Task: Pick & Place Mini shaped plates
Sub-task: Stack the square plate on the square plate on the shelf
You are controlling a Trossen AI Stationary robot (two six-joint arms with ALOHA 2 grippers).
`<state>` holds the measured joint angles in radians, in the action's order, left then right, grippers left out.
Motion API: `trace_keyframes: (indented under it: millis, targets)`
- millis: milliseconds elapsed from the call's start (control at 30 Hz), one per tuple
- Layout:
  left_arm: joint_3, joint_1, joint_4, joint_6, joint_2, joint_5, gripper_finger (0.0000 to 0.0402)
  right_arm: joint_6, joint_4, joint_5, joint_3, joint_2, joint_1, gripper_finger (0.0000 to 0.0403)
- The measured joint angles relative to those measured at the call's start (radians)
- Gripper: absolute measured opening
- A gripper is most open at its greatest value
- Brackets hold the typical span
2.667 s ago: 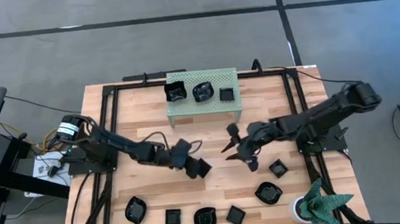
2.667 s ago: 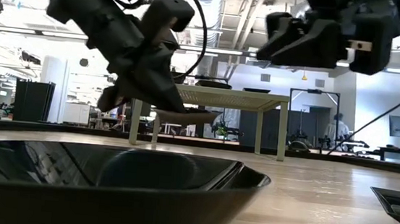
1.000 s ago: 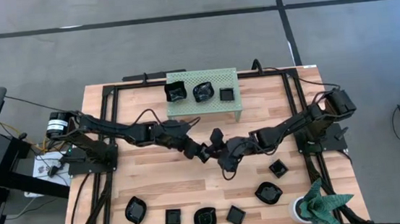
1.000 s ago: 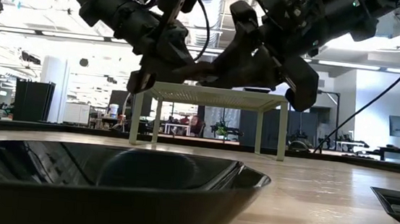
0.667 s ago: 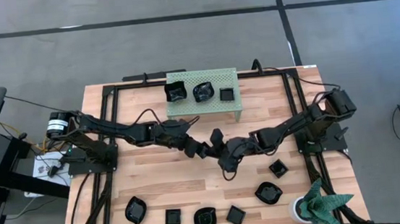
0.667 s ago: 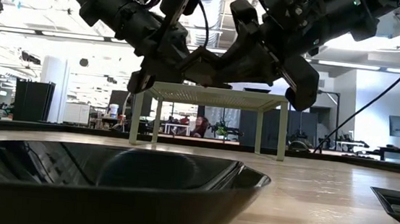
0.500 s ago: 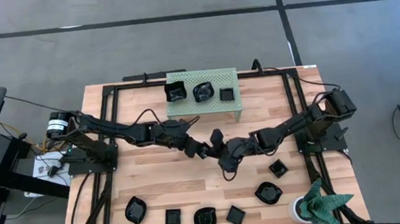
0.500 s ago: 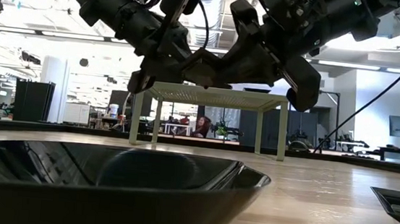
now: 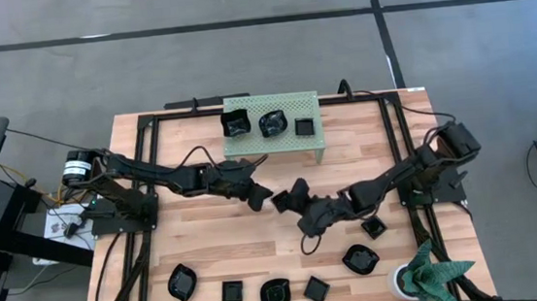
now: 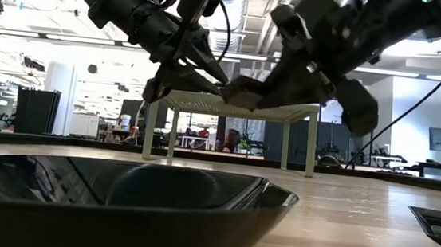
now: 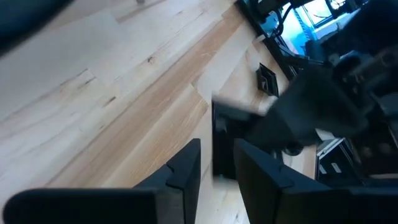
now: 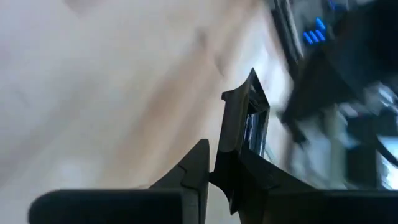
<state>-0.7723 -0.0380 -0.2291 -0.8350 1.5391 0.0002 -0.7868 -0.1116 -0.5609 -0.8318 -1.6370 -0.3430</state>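
We see bare wooden worktop [image 9: 208, 239] below both grippers at mid-table. Our right gripper [image 9: 287, 199] pinches a small glossy black square plate [image 9: 281, 201] by its edge, held in the air. Just beside it, our left gripper [image 9: 259, 198] has its fingers slightly spread, holding nothing. Beyond them stands the pale green perforated rack [image 9: 274, 136]; a busy workshop lies behind.

Mini shaped plates, glossy black. Three sit on the pale green perforated rack [image 9: 312, 139]: a wavy-edged one [image 9: 236, 123], a round one [image 9: 271, 123], a small square one [image 9: 303, 126]. One square plate [image 9: 282, 201] is held on edge above mid-table. Along the near edge lie a leaf-like plate [image 9: 182, 282], squares [image 9: 232, 291] [image 9: 316, 289] [image 9: 374, 226] and rounder dishes [image 9: 275, 293] [image 9: 360, 257]
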Motion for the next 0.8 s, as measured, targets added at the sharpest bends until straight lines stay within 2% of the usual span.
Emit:
trace_keyframes:
  millis: [133, 200, 267, 400, 500, 600, 700, 800]
  targets:
    - [0.000, 0.000, 0.000, 0.045, 0.000, 0.000, 0.0097, 0.000, 0.067, -0.297, 0.001, 0.018, -0.047, 0.0049]
    - [0.000, 0.000, 0.000, 0.051, 0.000, 0.000, 0.0097, 0.003, 0.111, -0.407, 0.000, 0.047, -0.058, 0.0049]
    - [0.000, 0.000, 0.000, 0.052, 0.000, 0.000, 0.0097, 0.021, 0.184, -0.473, 0.001, 0.092, -0.062, 0.0049]
    - [0.000, -0.003, 0.000, 0.053, 0.000, 0.000, 0.0097, 0.077, 0.309, -0.486, 0.001, 0.238, -0.030, 0.0049]
    - [0.000, -0.007, -0.001, 0.061, 0.000, 0.000, 0.0097, 0.112, 0.346, -0.413, 0.001, 0.356, 0.051, 0.0049]
    - [0.000, -0.007, -0.004, 0.097, 0.000, 0.000, 0.0097, 0.170, 0.346, -0.209, 0.000, 0.440, 0.181, 0.0049]
    - [0.000, -0.007, -0.011, 0.101, 0.000, 0.000, 0.0097, 0.210, 0.355, -0.029, 0.000, 0.468, 0.327, 0.0049]
    - [0.000, -0.008, -0.015, 0.101, -0.001, -0.003, 0.0097, 0.211, 0.360, 0.062, 0.000, 0.453, 0.442, 0.0049]
